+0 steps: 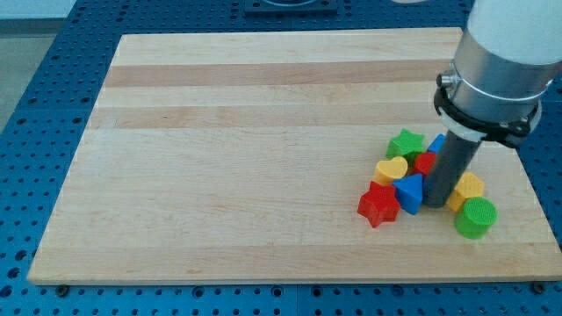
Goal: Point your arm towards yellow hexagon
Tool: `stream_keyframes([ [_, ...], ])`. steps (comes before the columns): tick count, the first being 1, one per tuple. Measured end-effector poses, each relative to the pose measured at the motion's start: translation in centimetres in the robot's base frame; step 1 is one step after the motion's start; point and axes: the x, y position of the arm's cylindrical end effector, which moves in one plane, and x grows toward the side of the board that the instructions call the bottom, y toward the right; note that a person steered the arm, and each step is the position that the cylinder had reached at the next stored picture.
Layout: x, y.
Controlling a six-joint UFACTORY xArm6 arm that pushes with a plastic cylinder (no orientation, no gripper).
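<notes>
The yellow hexagon [470, 187] lies at the view's lower right of the wooden board [263, 149], partly hidden behind my rod. My tip [435, 204] rests on the board just left of it, touching or nearly touching, between the hexagon and a blue block [409, 193]. Around it sit a red star [378, 204], a yellow heart-like block [392, 168], a green star [406, 142], a small red block [425, 162], another blue block [436, 144] mostly hidden by the rod, and a green cylinder [475, 217] just below the hexagon.
The board lies on a blue perforated table [53, 70]. The blocks cluster near the board's right edge and bottom right corner. The arm's grey and white body [500, 61] hangs over the view's upper right.
</notes>
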Motion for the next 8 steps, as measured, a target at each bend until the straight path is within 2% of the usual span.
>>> stream_keyframes([
  [3,-4.2,0.0],
  [6,2.3,0.0],
  [8,3.0,0.0],
])
